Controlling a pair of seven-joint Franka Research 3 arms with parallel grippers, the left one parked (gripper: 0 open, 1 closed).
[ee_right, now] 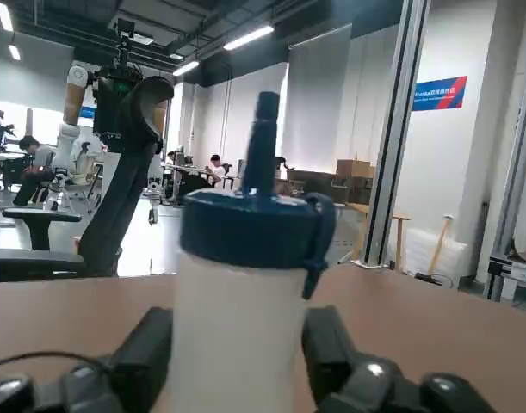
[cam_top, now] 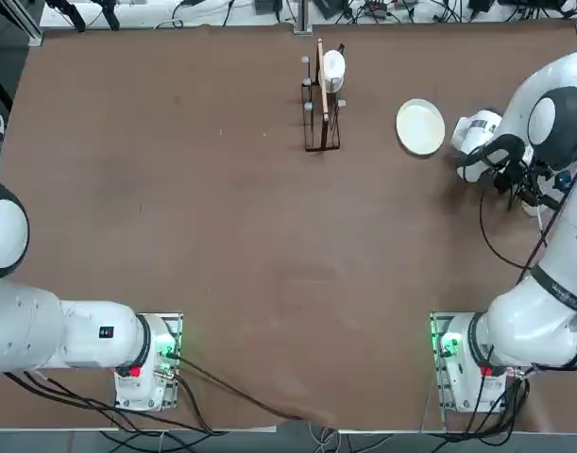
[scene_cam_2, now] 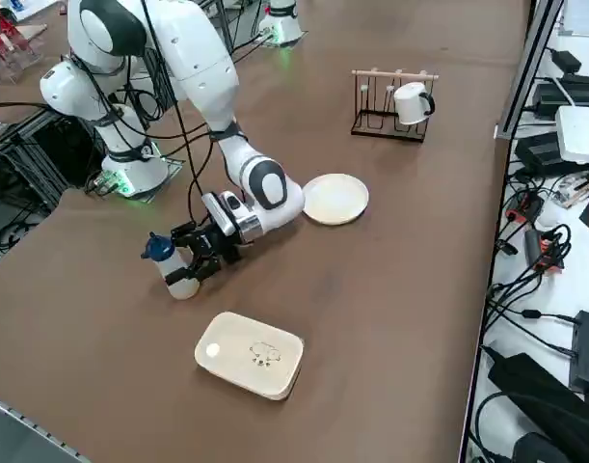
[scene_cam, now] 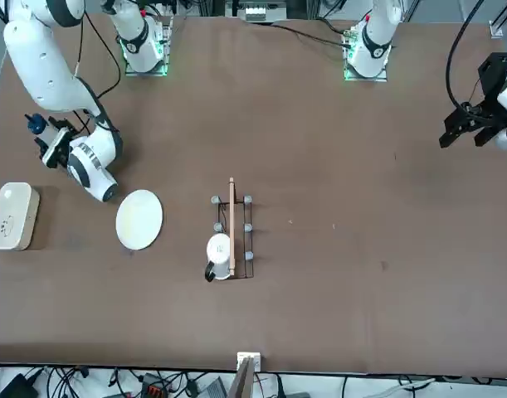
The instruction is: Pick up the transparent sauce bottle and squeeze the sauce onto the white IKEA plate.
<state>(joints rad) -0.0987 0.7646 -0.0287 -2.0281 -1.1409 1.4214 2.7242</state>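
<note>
Looking closely, we see the jaws of our right gripper (ee_right: 237,320) open around the transparent sauce bottle (ee_right: 237,348), one on each side of its body. Its smooth, cloudy-whitish plastic carries a dark blue cap (ee_right: 245,228) with a tall, tapering nozzle and a looped strap at one side. It stands on the counter (scene_cam_2: 111,338), near the white rounded box (scene_cam_2: 249,355) and apart from the round, cream-white IKEA plate (scene_cam_2: 335,199), whose shallow face lies bare.
</note>
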